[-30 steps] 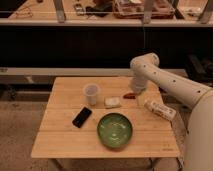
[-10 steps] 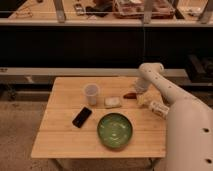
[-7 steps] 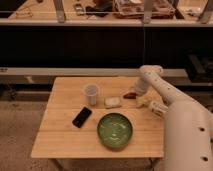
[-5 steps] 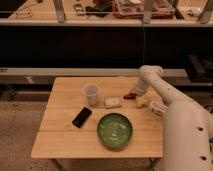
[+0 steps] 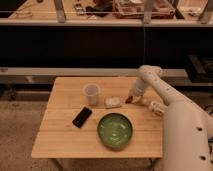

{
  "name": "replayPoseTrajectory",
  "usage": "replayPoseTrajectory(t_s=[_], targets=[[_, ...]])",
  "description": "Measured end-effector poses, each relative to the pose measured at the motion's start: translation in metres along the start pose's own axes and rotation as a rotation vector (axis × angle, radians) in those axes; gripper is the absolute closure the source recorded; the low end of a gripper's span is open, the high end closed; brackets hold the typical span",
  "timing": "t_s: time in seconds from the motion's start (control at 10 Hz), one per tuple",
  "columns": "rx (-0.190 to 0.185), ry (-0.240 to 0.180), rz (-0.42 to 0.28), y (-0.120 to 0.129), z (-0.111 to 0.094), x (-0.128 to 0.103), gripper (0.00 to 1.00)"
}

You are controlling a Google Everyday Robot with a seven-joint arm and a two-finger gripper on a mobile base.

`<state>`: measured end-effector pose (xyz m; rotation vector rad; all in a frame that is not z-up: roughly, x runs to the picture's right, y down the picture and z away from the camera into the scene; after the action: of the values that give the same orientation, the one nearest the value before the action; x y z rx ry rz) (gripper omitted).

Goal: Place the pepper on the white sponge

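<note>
Nearest the camera, the robot's bulky white arm point(image 5: 186, 134) is filling the lower right corner and reaching up and leftward over the wooden table point(image 5: 59, 136). Close to the table's front edge, a green bowl point(image 5: 115, 130) is sitting upright, with a black phone point(image 5: 82, 116) lying flat at an angle to its left and a little further back. Beyond the bowl, around the middle of the table, the white sponge point(image 5: 113, 102) is lying flat with nothing showing on top of it. A pale cup point(image 5: 91, 93) is standing upright just beside it, to the left and slightly behind. To the right of the sponge, the gripper point(image 5: 131, 98) is pointing down low over the tabletop, and the pepper point(image 5: 128, 100) is showing as a small dark red shape right at its tip, near the sponge but apart from it. Whether the gripper is gripping the pepper or merely meeting it cannot be told. A white oblong packet point(image 5: 155, 106) is lying at the right, partly under the arm. Behind the table, a pale ledge point(image 5: 75, 72) is running across, with a dark cabinet front point(image 5: 90, 47) rising beyond it.
</note>
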<state>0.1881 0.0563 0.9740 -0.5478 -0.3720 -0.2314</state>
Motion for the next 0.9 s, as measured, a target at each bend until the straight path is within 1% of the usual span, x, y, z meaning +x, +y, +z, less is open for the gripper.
replayPoseTrajectory(t_s=[0.1, 0.2, 0.4, 0.5, 0.6, 0.7, 0.9], targets=[[0.005, -0.013, -0.009, -0.001, -0.004, -0.005, 0.98], [0.021, -0.023, -0.033, -0.009, -0.014, -0.014, 0.98], [0.051, -0.019, -0.079, -0.02, -0.035, -0.028, 0.98], [0.066, -0.012, -0.109, -0.026, -0.05, -0.038, 0.98], [0.073, -0.01, -0.141, -0.03, -0.061, -0.053, 0.98], [0.07, -0.01, -0.171, -0.031, -0.066, -0.067, 0.98], [0.058, -0.016, -0.222, -0.031, -0.07, -0.094, 0.98]])
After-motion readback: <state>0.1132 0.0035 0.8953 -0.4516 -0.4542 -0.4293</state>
